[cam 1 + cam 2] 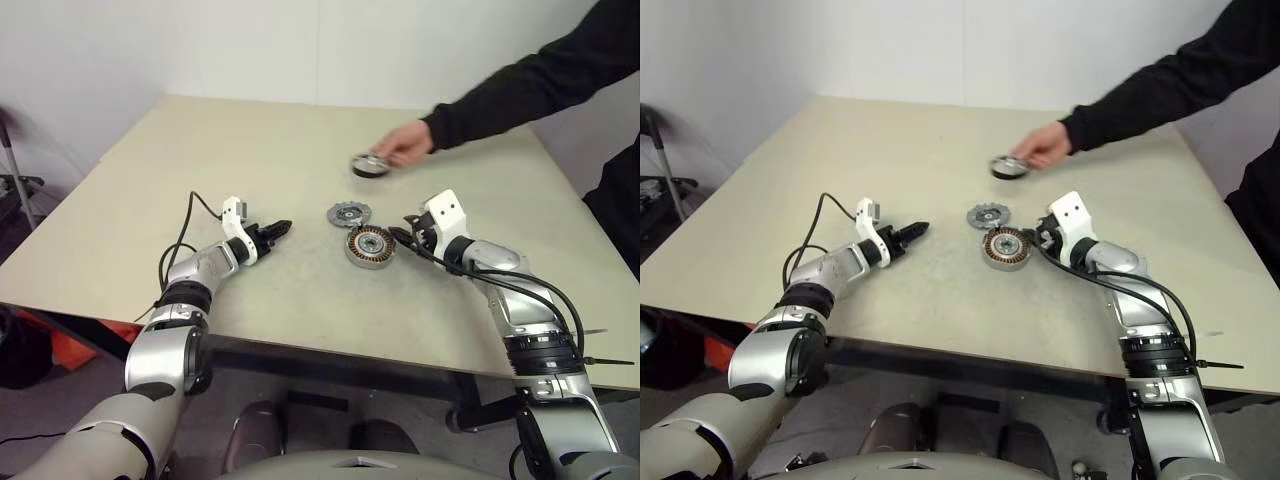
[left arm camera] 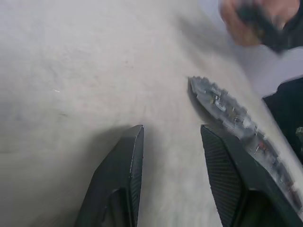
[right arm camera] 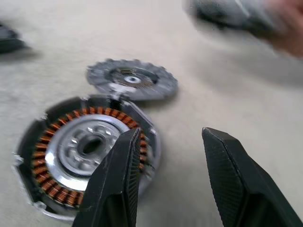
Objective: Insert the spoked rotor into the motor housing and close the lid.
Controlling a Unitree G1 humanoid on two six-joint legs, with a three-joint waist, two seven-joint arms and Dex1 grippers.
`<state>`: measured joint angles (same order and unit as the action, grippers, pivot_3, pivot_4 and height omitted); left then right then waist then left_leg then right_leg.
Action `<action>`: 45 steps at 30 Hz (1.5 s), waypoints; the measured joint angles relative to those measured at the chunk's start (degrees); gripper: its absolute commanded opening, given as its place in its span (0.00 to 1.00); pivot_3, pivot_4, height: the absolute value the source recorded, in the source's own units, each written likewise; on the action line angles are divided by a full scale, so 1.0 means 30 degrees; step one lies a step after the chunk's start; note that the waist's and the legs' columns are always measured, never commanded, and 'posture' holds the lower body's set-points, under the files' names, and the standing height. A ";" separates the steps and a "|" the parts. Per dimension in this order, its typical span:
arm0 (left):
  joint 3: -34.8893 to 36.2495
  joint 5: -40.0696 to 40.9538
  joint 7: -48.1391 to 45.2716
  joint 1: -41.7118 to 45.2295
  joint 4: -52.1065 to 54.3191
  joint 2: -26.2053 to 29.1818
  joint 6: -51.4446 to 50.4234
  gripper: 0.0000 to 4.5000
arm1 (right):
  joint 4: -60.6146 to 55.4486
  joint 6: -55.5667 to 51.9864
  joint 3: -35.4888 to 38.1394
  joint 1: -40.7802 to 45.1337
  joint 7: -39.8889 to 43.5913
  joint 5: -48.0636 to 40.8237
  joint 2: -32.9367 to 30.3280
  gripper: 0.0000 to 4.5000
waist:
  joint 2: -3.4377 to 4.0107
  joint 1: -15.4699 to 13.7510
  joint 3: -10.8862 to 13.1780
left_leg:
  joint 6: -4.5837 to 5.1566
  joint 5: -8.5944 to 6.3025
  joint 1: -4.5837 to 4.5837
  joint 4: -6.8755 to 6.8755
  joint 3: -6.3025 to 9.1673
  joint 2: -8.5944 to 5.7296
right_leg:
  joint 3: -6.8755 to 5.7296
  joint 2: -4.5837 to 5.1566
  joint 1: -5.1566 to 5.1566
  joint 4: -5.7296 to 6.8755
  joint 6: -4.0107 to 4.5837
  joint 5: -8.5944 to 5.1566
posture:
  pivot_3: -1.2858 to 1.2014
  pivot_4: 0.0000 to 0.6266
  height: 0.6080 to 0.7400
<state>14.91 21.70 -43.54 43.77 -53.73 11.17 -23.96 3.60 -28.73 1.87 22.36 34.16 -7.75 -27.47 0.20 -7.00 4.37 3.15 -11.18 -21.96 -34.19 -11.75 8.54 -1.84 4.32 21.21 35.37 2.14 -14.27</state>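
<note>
The motor housing point(image 1: 370, 246), a silver cup with copper windings, lies on the table near the middle. Just behind it lies the lid point(image 1: 348, 213), a flat grey notched disc. Farther back, a person's hand point(image 1: 405, 145) holds the spoked rotor point(image 1: 370, 165). My right gripper point(image 1: 405, 235) is open just right of the housing, with nothing between its fingers point(image 3: 118, 170). My left gripper point(image 1: 278, 232) is open and empty to the left of the housing, pointing toward it. The right wrist view has the housing point(image 3: 85, 151) and the lid point(image 3: 131, 78) close up.
The person's dark sleeve point(image 1: 530, 85) reaches in from the back right over the beige table point(image 1: 200, 170). Cables run along both of my forearms. The table's front edge point(image 1: 330, 345) is close below my arms.
</note>
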 measured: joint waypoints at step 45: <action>-0.6363 -0.3114 -0.3249 -0.2309 0.5490 -0.0296 0.3702 0.45 | -0.3487 -0.2887 0.2913 -0.1471 -0.2222 -0.2047 0.0931 0.46 | 0.0002 -0.0114 -0.0001 | -0.0007 0.0004 -0.0003 0.0023 -0.0005 -0.0005 | -0.0003 0.0001 -0.0001 -0.0020 -0.0004 0.0001 | 0.52 0.00 1.00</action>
<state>-4.18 12.35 -53.29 36.84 -37.26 10.28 -12.85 -6.86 -37.39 10.61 17.94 27.50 -13.89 -24.68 0.20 -7.34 4.36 3.13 -11.17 -21.97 -34.12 -11.76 8.53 -1.85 4.33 21.20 35.31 2.13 -14.27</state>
